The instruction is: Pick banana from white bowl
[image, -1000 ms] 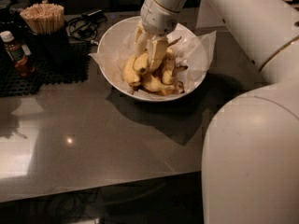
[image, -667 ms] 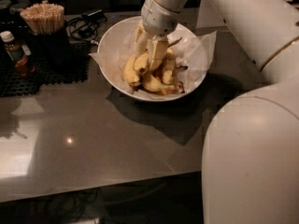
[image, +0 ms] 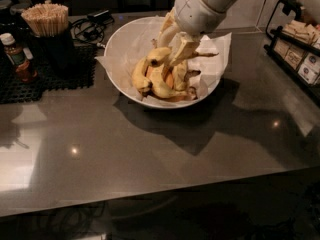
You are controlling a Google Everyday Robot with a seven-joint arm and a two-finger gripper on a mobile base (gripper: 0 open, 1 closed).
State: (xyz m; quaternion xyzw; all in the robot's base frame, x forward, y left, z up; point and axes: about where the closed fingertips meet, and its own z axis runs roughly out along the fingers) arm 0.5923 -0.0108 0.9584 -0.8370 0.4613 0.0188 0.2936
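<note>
Cream two-finger gripper (image: pixel 173 48) apparently pinches short plump speckled yellow banana (image: pixel 159 55), raised over wide paper-lined white bowl (image: pixel 123 45)

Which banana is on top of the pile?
The short, plump banana right by the gripper, inside the white bowl; the other bananas lie lower, beneath it.

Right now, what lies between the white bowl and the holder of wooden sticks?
Camera view: a black mat's corner and black cables. The tool is over the white bowl, at the banana.
</note>
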